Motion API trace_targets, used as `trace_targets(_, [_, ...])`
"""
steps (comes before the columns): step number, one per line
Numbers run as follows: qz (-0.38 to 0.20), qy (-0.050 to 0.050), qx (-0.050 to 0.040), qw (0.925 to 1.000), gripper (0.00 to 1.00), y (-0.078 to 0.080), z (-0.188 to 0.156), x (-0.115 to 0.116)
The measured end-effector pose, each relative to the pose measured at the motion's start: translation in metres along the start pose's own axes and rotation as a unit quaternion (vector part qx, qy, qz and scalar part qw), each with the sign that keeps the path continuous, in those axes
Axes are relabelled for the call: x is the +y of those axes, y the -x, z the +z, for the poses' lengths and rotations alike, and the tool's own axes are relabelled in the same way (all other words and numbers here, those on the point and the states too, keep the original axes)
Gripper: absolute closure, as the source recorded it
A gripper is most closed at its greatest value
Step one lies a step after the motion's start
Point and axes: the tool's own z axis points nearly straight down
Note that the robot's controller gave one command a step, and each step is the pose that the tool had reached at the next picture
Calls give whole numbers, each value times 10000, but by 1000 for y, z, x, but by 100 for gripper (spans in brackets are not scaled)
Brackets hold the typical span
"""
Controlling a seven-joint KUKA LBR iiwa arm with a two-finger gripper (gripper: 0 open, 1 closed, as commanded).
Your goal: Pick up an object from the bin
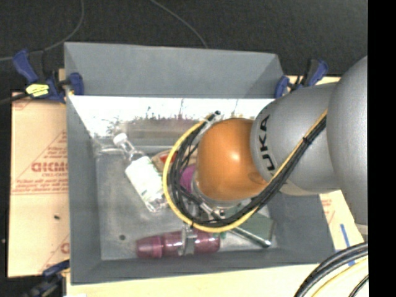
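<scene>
Purple tube (162,246) lies along the bin's (82,215) front wall, the gripper (187,234) right at its middle under the orange cover; spread or pinching, I cannot tell. Clear bottle (143,178) lies left, green box (260,228) right

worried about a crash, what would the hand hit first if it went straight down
Probably the maroon cylinder lying along the bin's near wall, directly under the hand; depth is unclear.

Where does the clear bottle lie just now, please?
In the camera view the clear bottle lies left of centre in the bin, beside the orange cover, above the purple cylinder.
</scene>
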Motion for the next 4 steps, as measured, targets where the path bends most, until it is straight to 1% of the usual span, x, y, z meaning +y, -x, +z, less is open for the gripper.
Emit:
trace_targets(1, [-397,-4,-7,9992,0,-2,4,-7])
trace_targets(2, [370,-3,13,9993,0,-4,11,-50])
trace_targets(3, [-338,-2,-77,9994,0,3,68,-45])
trace_targets(4, [326,-5,15,9995,100,-5,69,-113])
